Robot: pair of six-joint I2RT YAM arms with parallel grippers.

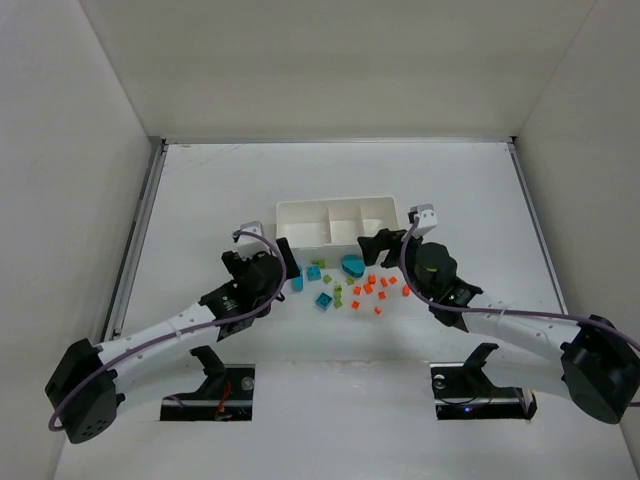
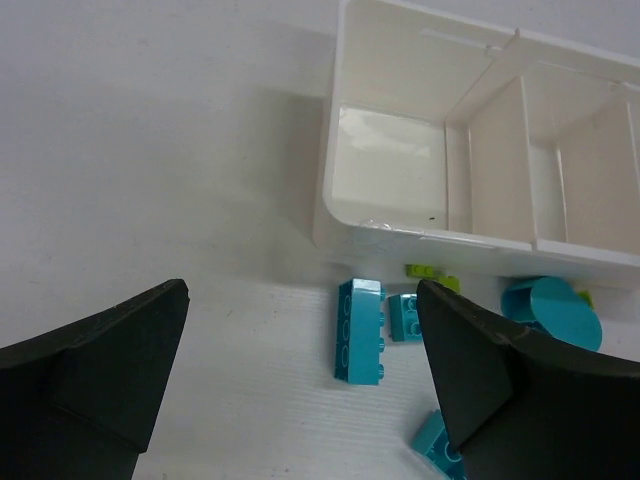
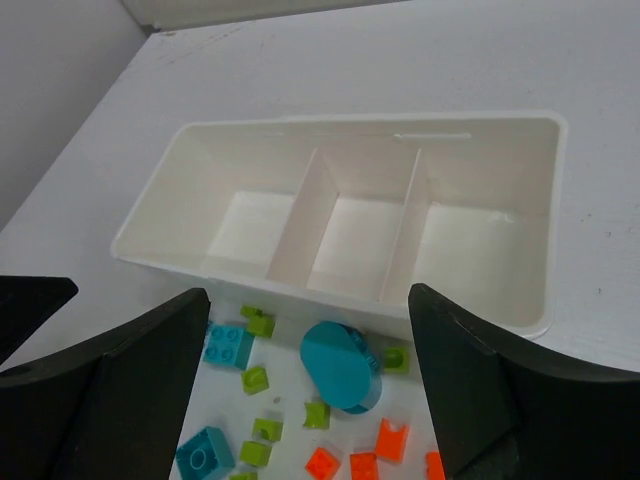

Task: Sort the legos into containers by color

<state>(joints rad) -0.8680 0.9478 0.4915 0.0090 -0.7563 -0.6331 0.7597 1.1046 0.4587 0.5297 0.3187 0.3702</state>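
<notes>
White tabletop [image 1: 330,180] inside pale walls [image 1: 60,150]: all three compartments of the tray [image 3: 480,125] stand empty, sorting not begun, with the legos [image 1: 368,287] loose just before its near wall. Left gripper [image 2: 300,300] and right gripper [image 3: 310,295] both gape wide, holding nothing. A round teal piece [image 3: 340,365] crowds green bricks [image 3: 258,323] beside that wall, likely hampering access.

Overhead camera high above the 6 o'clock edge of the worktop [image 1: 330,170], looking down toward 12, left wrist view low and close, tray [image 2: 335,190] at 1 o'clock, right wrist view higher, whole tray at 12, both sharing the teal disc [image 3: 338,365].
</notes>
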